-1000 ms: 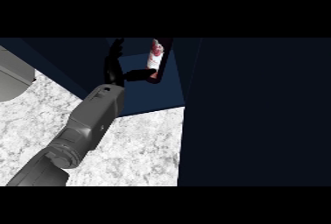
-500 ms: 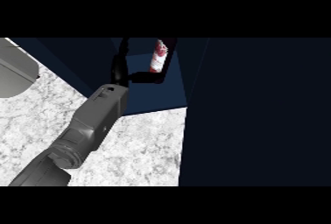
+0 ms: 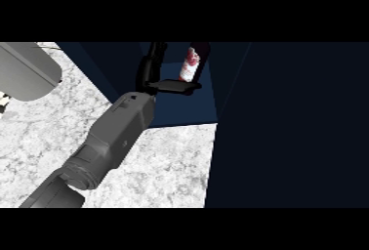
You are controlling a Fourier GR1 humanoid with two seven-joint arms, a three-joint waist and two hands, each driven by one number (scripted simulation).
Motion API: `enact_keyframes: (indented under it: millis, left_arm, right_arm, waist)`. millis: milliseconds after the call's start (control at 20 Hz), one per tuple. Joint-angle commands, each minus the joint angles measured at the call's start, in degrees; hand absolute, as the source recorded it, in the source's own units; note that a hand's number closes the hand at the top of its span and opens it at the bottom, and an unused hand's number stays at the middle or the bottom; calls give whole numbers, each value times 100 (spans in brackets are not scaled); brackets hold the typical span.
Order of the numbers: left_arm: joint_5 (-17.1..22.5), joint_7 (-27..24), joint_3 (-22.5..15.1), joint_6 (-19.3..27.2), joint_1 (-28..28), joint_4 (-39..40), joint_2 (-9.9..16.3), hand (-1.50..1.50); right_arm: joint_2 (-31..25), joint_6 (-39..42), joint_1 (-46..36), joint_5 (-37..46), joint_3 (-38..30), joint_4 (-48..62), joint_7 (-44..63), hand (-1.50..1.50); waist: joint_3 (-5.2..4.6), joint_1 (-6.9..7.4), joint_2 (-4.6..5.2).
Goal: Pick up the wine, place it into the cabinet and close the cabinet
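The wine (image 3: pixel 192 62) shows only as a slim strip, pale with red blotches, inside the dark blue cabinet (image 3: pixel 180 110). Its label carries no writing that can be read. Its long axis runs nearly up the view, top end leaning slightly right. The hand (image 3: pixel 155 73) reaches in just left of it, fingers straight, thumb jutting beneath the bottle.

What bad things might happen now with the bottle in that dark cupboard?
The wine sits just past the hand inside the cabinet; pulling back carelessly might knock it over. The big dark door stands open close beside the forearm, so swinging it shut too early might hit the arm.
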Motion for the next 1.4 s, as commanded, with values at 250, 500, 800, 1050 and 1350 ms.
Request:
enact_keyframes:
  millis: [250, 500, 800, 1050, 1350]
  left_arm:
    - [-80, 386, 122, -582, -13, -661, -12, -150]
    - [-322, 655, -94, -105, 284, -1638, -144, -150]
    - [-577, 1359, -502, 452, 754, -3300, -95, -150]
    - [-710, 1953, -1018, 1209, 1586, -4836, -253, -150]
    - [-1117, 2334, -1458, 2194, 2523, -6430, -243, -150]
  right_arm:
    - [-219, -188, 217, 64, -193, -460, 324, -150]
    - [-81, -439, 262, 477, 242, -446, 383, -150]
    - [-397, -479, 24, 176, -26, -563, 710, -150]
    - [-309, -732, -226, 455, 222, -492, 752, -150]
    - [-299, -726, -280, 541, 435, -316, 639, -150]
  waist:
    - [50, 419, -205]
    - [48, 552, -253]
    - [49, 605, -296]
    - [43, 595, -279]
    - [45, 535, -228]
